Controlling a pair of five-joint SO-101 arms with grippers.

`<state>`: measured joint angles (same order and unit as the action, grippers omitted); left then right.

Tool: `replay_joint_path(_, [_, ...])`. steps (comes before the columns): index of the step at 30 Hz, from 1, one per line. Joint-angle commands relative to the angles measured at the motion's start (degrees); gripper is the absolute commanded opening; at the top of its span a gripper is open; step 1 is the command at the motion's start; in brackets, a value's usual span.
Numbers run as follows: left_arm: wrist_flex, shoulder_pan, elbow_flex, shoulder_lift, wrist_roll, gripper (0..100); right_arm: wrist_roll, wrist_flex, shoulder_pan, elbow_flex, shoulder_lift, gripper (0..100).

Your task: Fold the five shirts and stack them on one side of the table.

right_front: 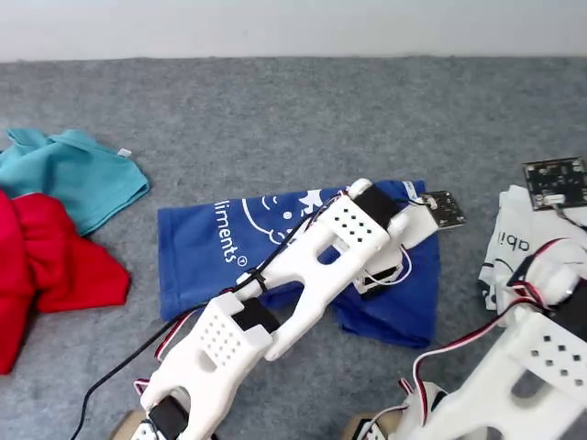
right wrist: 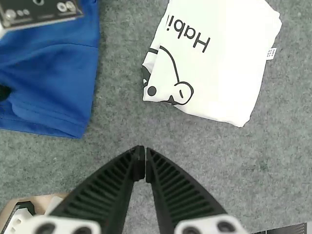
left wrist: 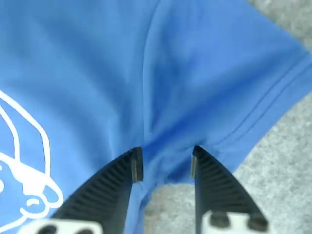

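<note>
Jaws spread, left gripper [left wrist: 163, 163] straddles hem of blue shirt [left wrist: 146, 73], seemingly to pinch and fold; right gripper [right wrist: 145, 163], jaws pressed together, hovers near white shirt [right wrist: 219, 63].

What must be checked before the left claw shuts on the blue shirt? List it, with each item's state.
1. Left claw open at the edge of the blue shirt: ok, jaws apart with the hem between them.
2. Single layer of cloth between the jaws: cannot tell.
3. Right claw clear of that shirt: ok, shut over bare table.
4. White shirt folded and apart from the blue one: ok.
5. Teal shirt and red shirt folded: not ok, both lie crumpled and touching.
</note>
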<state>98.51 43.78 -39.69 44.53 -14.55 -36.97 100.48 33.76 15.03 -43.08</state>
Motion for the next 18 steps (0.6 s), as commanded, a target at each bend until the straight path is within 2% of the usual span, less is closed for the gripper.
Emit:
replay_joint_path(1, [2.02,-0.18,-2.07,-0.97,-0.18,17,-0.26,2.24,0.57,-0.18,-0.92,1.9])
replay_joint_path(6, [2.02,0.09,-1.54,-3.52,0.00,17,-0.18,2.24,0.57,-0.18,-0.92,1.9])
replay_joint_path(12, [2.02,5.54,5.93,-12.04,0.00,17,-0.09,2.24,0.57,-0.18,-0.92,1.9])
replay_joint_path(18, [0.88,7.91,13.76,-12.04,-0.09,9,-0.09,2.24,0.57,-0.18,-0.92,1.8])
